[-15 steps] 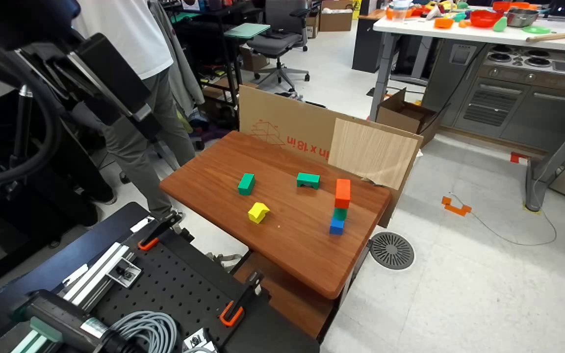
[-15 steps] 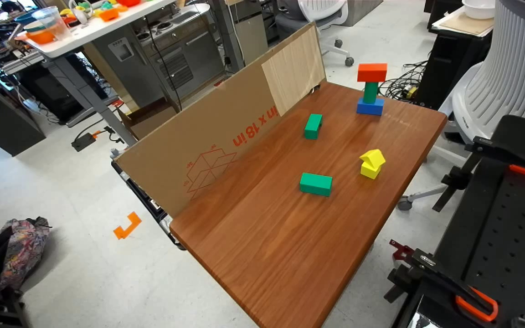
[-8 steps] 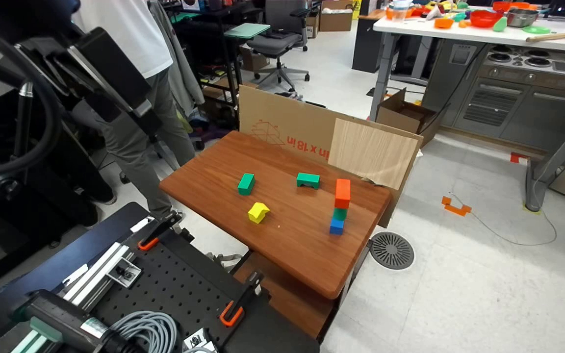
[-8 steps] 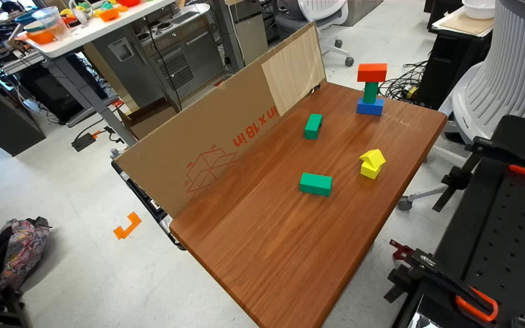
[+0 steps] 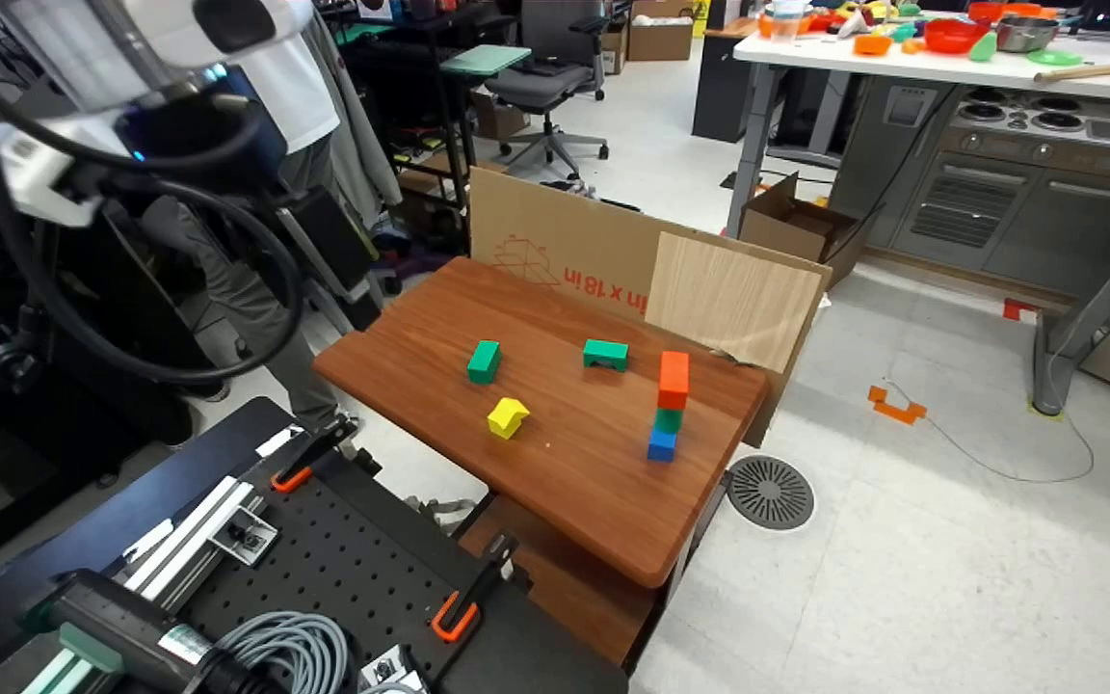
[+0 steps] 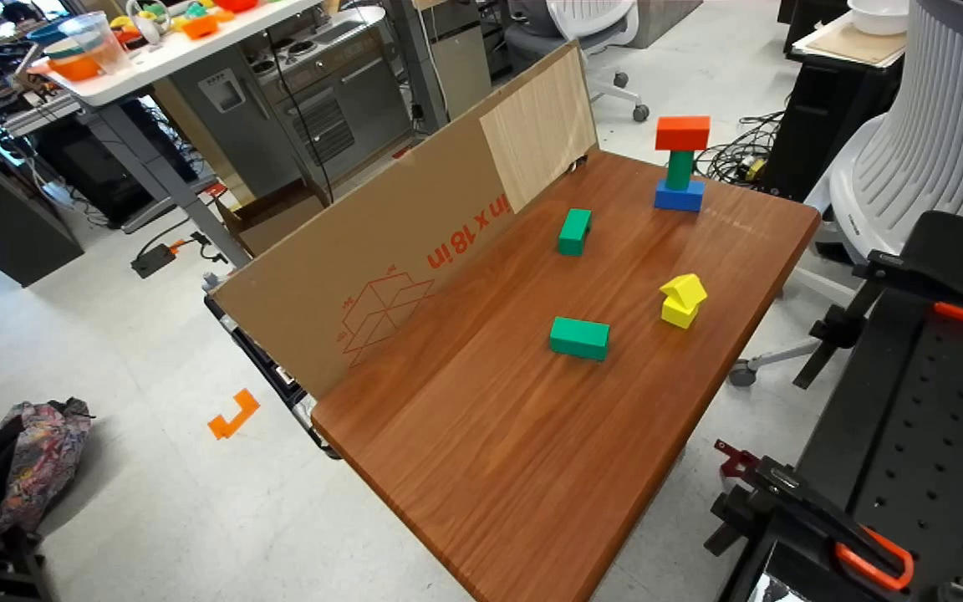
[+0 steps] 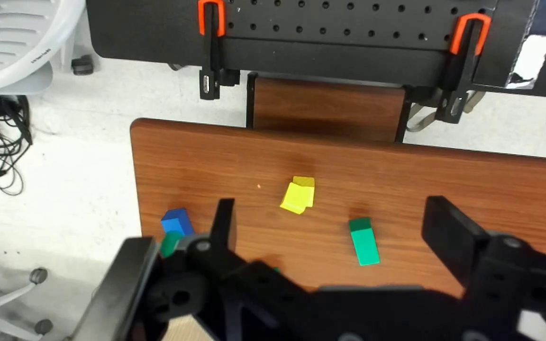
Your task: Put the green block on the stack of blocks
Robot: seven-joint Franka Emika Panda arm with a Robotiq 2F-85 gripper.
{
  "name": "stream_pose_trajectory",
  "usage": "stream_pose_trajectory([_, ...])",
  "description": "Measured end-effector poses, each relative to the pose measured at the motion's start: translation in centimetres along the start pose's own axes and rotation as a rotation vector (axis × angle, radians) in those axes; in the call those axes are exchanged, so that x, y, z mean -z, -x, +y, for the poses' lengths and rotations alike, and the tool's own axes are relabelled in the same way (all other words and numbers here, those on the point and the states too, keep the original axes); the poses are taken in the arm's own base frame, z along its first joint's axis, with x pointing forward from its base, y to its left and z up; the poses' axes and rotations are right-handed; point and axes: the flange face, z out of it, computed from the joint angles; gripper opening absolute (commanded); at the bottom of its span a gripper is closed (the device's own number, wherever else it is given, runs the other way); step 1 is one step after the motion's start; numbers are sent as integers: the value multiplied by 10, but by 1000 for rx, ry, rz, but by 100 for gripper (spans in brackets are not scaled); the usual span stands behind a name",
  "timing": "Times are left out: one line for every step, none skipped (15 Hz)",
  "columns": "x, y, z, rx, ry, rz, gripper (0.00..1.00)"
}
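Note:
The green block (image 5: 484, 362) lies on the brown table in both exterior views (image 6: 579, 338). In the wrist view the green block (image 7: 365, 244) shows between and beyond the fingers. The stack of blocks (image 5: 673, 381) stands upright with blue at the bottom, green in the middle and orange-red on top; it shows in both exterior views (image 6: 682, 134). In the wrist view the gripper hides much of the stack, leaving its blue block (image 7: 177, 221) visible. My gripper (image 7: 332, 203) is open and empty, above the table and apart from the blocks.
A green arch block (image 5: 605, 356) lies near the cardboard panel (image 6: 398, 209) along the table's edge. Two yellow blocks (image 6: 682, 301), one on the other, stand near the opposite edge. A black perforated bench (image 7: 330, 47) with clamps stands beside the table (image 7: 187, 151).
The arm has moved right in the exterior view, bringing the gripper closer to the table's near corner, with more of the arm in view. The blocks have not moved.

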Motion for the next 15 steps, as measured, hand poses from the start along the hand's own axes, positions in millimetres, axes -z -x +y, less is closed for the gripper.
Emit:
stream_pose_trajectory([-16, -7, -5, 12, 1, -2, 100])
stream_pose_trajectory([-32, -13, -8, 23, 3, -5, 100])
stream_pose_trajectory([-49, -17, -11, 31, 5, -8, 100])
stream_pose_trajectory([-67, -20, -12, 35, 9, -14, 100])
stream_pose_trajectory([-85, -22, -12, 36, 13, -22, 100])
stream_pose_trajectory([-102, -23, -11, 34, 18, -31, 100])
stream_pose_trajectory([-118, -25, -9, 31, 26, -42, 100])
stream_pose_trajectory([-132, -26, -6, 27, 35, -52, 100])
stream_pose_trajectory([-145, -29, -3, 23, 43, -61, 100])
stream_pose_trajectory([-156, -32, -1, 19, 49, -65, 100])
stream_pose_trajectory([-166, -36, 1, 15, 53, -69, 100])
stream_pose_trajectory([-175, -41, 3, 11, 56, -75, 100])
stream_pose_trajectory([-182, -46, 3, 6, 55, -80, 100])
stream_pose_trajectory([-189, -52, 2, 0, 53, -85, 100])
stream_pose_trajectory([-195, -58, 1, -3, 47, -90, 100])
